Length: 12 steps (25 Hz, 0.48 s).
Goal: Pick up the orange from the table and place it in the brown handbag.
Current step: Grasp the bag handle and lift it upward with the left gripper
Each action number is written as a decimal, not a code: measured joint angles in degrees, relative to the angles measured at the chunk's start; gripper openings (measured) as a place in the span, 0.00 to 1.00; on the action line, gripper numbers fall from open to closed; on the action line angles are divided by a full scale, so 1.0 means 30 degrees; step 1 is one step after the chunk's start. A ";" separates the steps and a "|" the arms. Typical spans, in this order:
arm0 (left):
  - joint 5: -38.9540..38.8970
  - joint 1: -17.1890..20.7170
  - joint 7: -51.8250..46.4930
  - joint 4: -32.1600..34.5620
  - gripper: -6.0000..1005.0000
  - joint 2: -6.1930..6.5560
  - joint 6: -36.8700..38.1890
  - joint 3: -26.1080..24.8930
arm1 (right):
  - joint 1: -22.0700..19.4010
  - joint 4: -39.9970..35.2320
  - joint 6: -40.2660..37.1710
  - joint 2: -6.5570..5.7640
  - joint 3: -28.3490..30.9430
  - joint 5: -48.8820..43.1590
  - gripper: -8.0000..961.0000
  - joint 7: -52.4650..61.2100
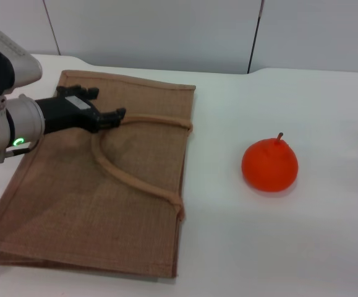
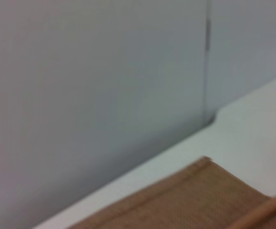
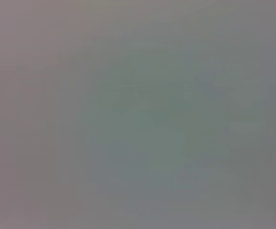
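The brown handbag lies flat on the table. The left gripper reaches over the bag's upper part — fingers open near its rope handle. The orange sits upright, well right of the bag — untouched

Brown handbag: tan woven jute tote w/ lighter edging, lying flat on the white table, one rope handle looping across its upper face. The left gripper fingers sit over the bag's top part, tips right at the near end of that handle loop; can't tell if they touch it. Left wrist view catches just a bag corner and a bit of handle.

Orange: bright red-orange, round, slightly pear-topped, short brown stem pointing up. Sits upright on bare table, well apart from the fingertips, off to their right, clear of the bag's edge.
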 joint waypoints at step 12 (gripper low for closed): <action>0.6744 -0.0910 -0.3882 0.1408 0.79 -0.0167 -0.3718 -0.2883 | 0.0010 0.0001 0.0001 -0.0001 0.0022 0.0000 0.93 0.0000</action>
